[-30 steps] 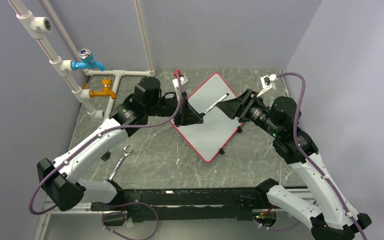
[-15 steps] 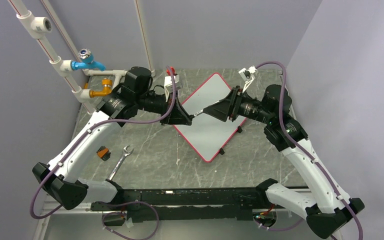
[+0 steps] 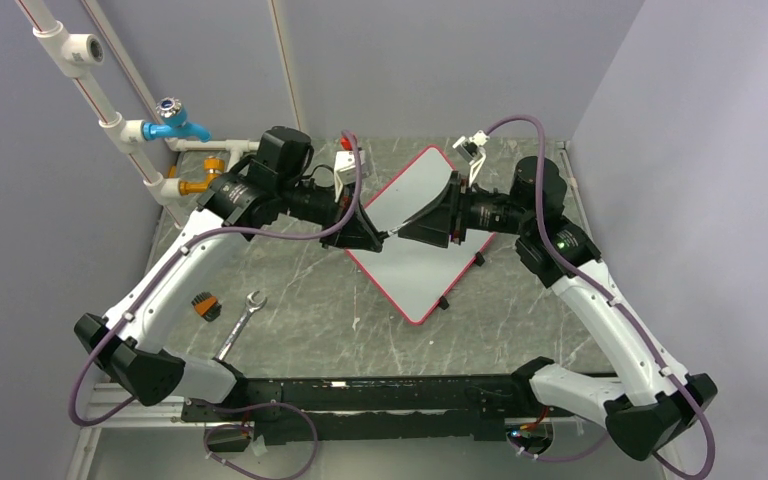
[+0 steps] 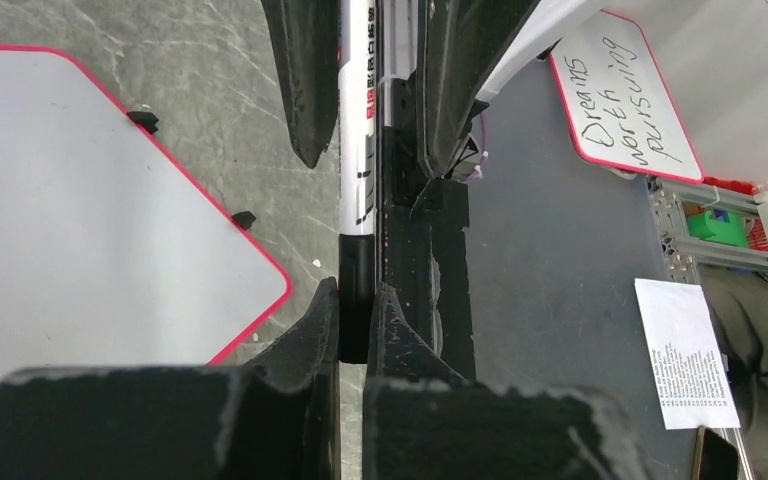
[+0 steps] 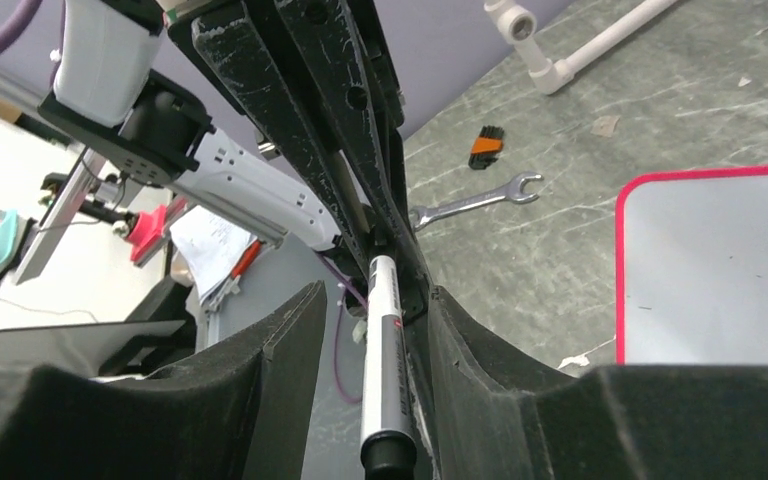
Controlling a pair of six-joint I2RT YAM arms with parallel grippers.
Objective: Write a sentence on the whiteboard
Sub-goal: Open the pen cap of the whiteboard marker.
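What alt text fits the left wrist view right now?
The left gripper, jaws shut, pinches the black end of a marker whose white barrel runs up between the right gripper's jaws. The blank whiteboard lies on the table at left.

This is a robotics lab, set up as a test cell. A left arm (image 3: pixel 175 280) and a right arm (image 3: pixel 610 320), trailing purple cables, are bolted to a black rail (image 3: pixel 380 395) at the near edge of a marble-patterned worktop (image 3: pixel 300 300). Plain grey walls (image 3: pixel 410 70) box it in on the left, far and right. The things on it look like staged props: white pipes (image 3: pixel 110 122) with a blue tap (image 3: pixel 178 125) and an orange tap (image 3: pixel 203 185) at far left, a wrench (image 3: pixel 240 325) and a whiteboard (image 3: pixel 415 270). Beyond the worktop, the wrist views show aluminium framing (image 4: pixel 680 215), a printed sheet (image 4: pixel 685 350), a second board (image 4: pixel 625 100) with handwriting, and pink and teal parts (image 5: pixel 0 245).
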